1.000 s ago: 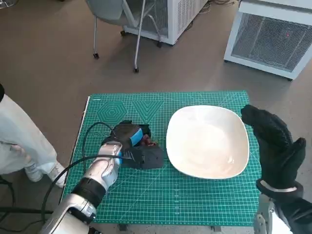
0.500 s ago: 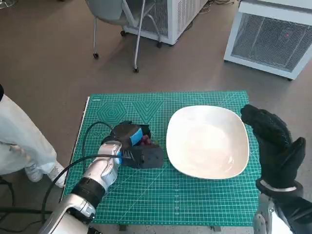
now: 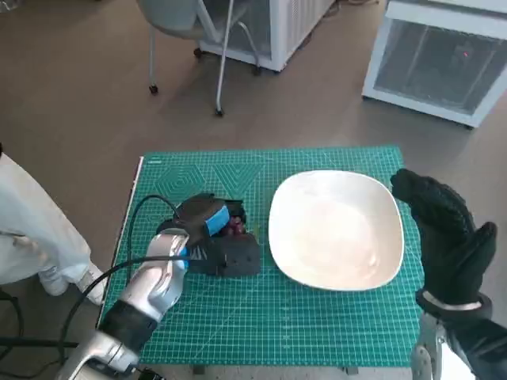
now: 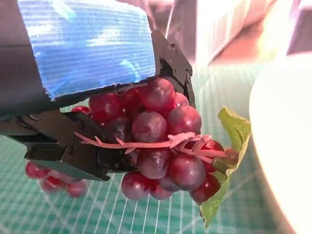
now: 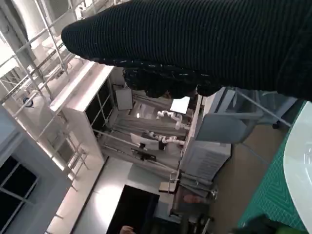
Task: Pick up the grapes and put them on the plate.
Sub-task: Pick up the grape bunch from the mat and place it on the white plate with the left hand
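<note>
The left hand (image 3: 207, 224) has its fingers (image 4: 73, 146) closed round the grapes (image 4: 161, 141), just beside the plate (image 3: 337, 229) on its left, and from the wrist view the bunch looks lifted clear of the green mat (image 3: 238, 317), so the pickup seems done and only the carry over the plate and the release are left. The right hand (image 3: 447, 237) hangs by the plate's right side, fingers apart and holding nothing. Compared with a second ago the left hand sits slightly higher and its forearm has swung, while the plate is bare as before.
</note>
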Action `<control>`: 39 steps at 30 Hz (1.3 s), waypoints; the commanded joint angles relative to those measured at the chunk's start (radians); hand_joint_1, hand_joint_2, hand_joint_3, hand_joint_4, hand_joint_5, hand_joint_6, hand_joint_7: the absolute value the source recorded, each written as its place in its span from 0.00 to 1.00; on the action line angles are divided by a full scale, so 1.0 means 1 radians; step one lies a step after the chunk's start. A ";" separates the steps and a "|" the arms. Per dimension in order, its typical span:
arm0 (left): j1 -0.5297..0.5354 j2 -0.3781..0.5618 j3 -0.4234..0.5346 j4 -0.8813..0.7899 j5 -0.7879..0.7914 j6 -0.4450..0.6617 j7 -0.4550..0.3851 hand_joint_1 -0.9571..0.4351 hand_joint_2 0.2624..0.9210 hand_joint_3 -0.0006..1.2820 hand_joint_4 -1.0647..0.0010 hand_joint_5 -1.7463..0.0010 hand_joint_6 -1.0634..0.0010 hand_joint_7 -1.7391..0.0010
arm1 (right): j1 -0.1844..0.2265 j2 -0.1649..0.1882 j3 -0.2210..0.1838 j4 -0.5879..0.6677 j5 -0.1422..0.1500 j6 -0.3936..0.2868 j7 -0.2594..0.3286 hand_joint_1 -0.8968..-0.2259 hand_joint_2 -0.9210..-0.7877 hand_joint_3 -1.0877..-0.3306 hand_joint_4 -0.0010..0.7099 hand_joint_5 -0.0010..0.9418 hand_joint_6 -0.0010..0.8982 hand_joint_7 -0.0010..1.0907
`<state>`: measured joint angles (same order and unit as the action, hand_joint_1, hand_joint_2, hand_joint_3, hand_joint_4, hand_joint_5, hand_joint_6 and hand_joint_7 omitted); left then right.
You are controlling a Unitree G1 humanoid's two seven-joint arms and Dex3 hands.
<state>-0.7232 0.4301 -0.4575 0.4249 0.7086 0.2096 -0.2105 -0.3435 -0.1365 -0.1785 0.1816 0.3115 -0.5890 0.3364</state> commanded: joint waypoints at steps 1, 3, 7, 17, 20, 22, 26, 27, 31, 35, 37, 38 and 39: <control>0.045 0.034 0.036 -0.141 0.017 0.000 0.006 0.69 0.98 0.13 0.52 0.14 0.36 0.45 | 0.004 0.004 0.001 0.017 -0.001 0.002 0.003 0.55 0.00 0.72 0.66 0.00 0.15 0.53; 0.059 0.042 0.050 -0.198 0.025 0.003 0.010 0.69 0.99 0.11 0.49 0.18 0.38 0.41 | 0.003 0.004 0.001 0.018 -0.001 0.001 0.003 0.55 0.00 0.72 0.66 0.00 0.15 0.53; 0.081 0.052 0.074 -0.294 0.042 0.011 0.010 0.69 1.00 0.08 0.42 0.22 0.39 0.41 | 0.001 0.004 0.001 0.022 0.000 -0.002 0.005 0.55 0.00 0.72 0.65 0.00 0.15 0.53; 0.123 0.053 0.117 -0.409 0.056 -0.015 0.027 0.69 1.00 0.05 0.33 0.33 0.40 0.35 | 0.002 0.005 0.003 0.021 0.001 -0.008 0.005 0.55 0.00 0.72 0.65 0.00 0.15 0.52; 0.121 0.051 0.120 -0.402 0.055 -0.029 0.034 0.69 1.00 0.04 0.32 0.34 0.41 0.35 | 0.003 0.006 0.003 0.022 0.001 -0.010 0.004 0.55 0.00 0.72 0.65 0.00 0.15 0.52; 0.116 0.050 0.121 -0.396 0.054 -0.035 0.035 0.69 1.00 0.04 0.32 0.34 0.41 0.35 | 0.004 0.006 0.003 0.023 0.001 -0.011 0.004 0.56 0.00 0.72 0.65 0.00 0.15 0.52; 0.107 0.047 0.120 -0.389 0.053 -0.042 0.026 0.69 1.00 0.05 0.33 0.34 0.43 0.34 | 0.005 0.005 0.002 0.024 0.001 -0.014 0.004 0.56 0.00 0.72 0.65 0.00 0.15 0.52; 0.105 0.046 0.119 -0.389 0.052 -0.043 0.023 0.69 1.00 0.05 0.33 0.34 0.43 0.33 | 0.005 0.005 0.002 0.024 0.001 -0.014 0.004 0.56 0.00 0.72 0.65 0.00 0.15 0.52; 0.091 0.032 0.108 -0.388 0.050 -0.046 0.005 0.69 1.00 0.06 0.34 0.33 0.45 0.32 | 0.006 0.003 0.001 0.025 0.000 -0.016 0.004 0.56 0.00 0.72 0.65 0.00 0.15 0.52; 0.074 -0.001 0.080 -0.404 0.069 -0.026 -0.021 0.69 1.00 0.07 0.36 0.30 0.44 0.34 | 0.007 0.002 0.000 0.026 0.000 -0.017 0.005 0.56 0.00 0.72 0.65 0.00 0.15 0.52; 0.061 -0.025 0.060 -0.415 0.087 -0.014 -0.037 0.69 1.00 0.07 0.38 0.27 0.43 0.37 | 0.007 0.002 0.001 0.027 -0.001 -0.018 0.005 0.56 0.00 0.72 0.65 0.00 0.15 0.52; 0.056 -0.036 0.051 -0.419 0.095 -0.009 -0.044 0.69 1.00 0.08 0.39 0.26 0.42 0.37 | 0.007 0.002 0.001 0.027 -0.001 -0.018 0.005 0.56 0.00 0.72 0.65 0.00 0.15 0.52; 0.048 -0.048 0.042 -0.422 0.103 -0.004 -0.051 0.69 1.00 0.08 0.40 0.27 0.42 0.36 | 0.008 0.002 0.001 0.026 -0.002 -0.018 0.005 0.56 0.00 0.72 0.65 0.00 0.15 0.52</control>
<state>-0.6304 0.4212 -0.3850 0.0282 0.7870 0.1977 -0.2393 -0.3500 -0.1350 -0.1772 0.1960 0.3113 -0.6099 0.3365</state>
